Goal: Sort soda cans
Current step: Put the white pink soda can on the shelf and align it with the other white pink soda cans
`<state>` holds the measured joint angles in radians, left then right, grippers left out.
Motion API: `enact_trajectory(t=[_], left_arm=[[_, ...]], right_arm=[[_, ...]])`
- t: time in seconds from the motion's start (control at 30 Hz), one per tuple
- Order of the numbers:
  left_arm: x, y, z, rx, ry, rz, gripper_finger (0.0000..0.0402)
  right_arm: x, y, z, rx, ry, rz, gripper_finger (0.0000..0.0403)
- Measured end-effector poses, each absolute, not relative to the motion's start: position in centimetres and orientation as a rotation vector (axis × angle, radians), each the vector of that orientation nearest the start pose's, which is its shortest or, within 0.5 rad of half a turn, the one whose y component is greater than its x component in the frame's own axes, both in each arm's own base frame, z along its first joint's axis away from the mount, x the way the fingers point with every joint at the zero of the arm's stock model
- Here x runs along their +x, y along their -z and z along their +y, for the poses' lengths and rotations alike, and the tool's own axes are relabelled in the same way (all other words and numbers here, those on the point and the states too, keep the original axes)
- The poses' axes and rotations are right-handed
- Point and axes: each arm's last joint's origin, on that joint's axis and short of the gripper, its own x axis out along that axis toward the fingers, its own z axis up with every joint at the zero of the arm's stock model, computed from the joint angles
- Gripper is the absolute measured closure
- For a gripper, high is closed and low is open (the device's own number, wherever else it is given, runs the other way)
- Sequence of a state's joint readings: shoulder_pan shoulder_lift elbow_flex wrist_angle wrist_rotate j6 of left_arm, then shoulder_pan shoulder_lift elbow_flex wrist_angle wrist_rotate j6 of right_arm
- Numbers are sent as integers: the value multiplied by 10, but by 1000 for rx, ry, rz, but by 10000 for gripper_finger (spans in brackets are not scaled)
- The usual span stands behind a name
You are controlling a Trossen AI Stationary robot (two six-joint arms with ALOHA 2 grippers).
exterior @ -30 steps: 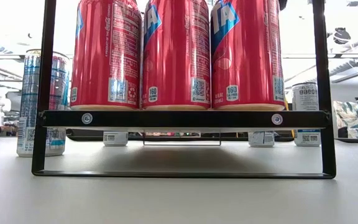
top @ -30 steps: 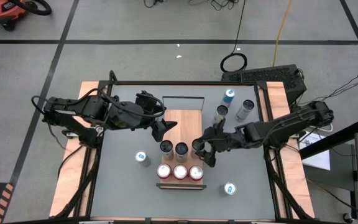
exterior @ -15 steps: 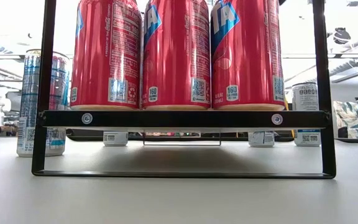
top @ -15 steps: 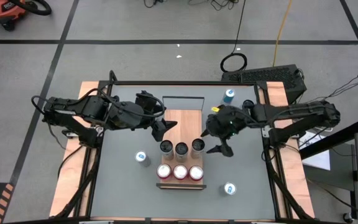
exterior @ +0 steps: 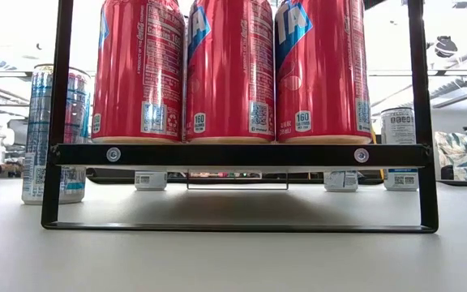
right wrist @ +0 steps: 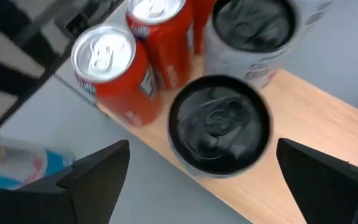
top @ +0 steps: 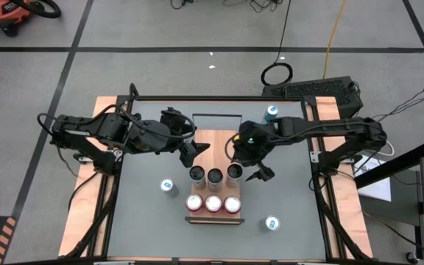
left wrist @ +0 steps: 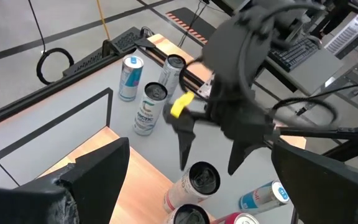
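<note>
Left arm: it is stretched across the left part of the bench (top: 146,213), and the left gripper (top: 192,151) is seen at the far left corner of the wooden board (top: 213,140), its jaws spread wide with nothing held between them.
Blue can, left: one slim blue can (top: 168,187) is stood on the bare bench left of the board, apart from the rack; in the low view it is seen behind the rack's left post (exterior: 53,132).
Wooden board and rack: the board is laid at the middle of the bench, with a black frame rack (exterior: 242,154) at its near edge.
Red cans: three red cans (top: 213,204) are set side by side in a row at the near end of the board, just behind the rack's front bar.
Dark-topped cans on the board: three silver-grey cans (top: 215,176) are lined up in a row just beyond the red row.
Right arm: the right gripper (top: 255,168) is hung over the right end of the dark-topped row; its jaws are fully apart, either side of the rightmost dark-topped can (right wrist: 220,126) but above it, and nothing is gripped.
Far right cans: a blue can (left wrist: 129,77) and two more silver-grey cans (left wrist: 150,109) are stood together near the far right corner of the bench.
Blue can, near right: another blue can (top: 271,224) is stood alone on the bench, right of the rack.
</note>
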<state>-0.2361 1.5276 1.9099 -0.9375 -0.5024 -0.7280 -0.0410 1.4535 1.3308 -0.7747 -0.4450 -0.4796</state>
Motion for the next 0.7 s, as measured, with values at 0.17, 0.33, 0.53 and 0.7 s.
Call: enact_trajectory(t=[0.17, 0.33, 0.53, 0.7], left_arm=[[287, -464, -55, -501, -436, 408, 9], [287, -463, -55, -498, -439, 416, 9], [287, -463, -55, -497, -439, 417, 9], [287, -463, -55, -497, -439, 417, 9]], right_arm=[[309, -309, 0, -286, -620, 781, 23], [313, -305, 1, -316, -660, 775, 24], [315, -307, 4, -362, -685, 725, 25], [318, -310, 7, -368, -698, 672, 27]])
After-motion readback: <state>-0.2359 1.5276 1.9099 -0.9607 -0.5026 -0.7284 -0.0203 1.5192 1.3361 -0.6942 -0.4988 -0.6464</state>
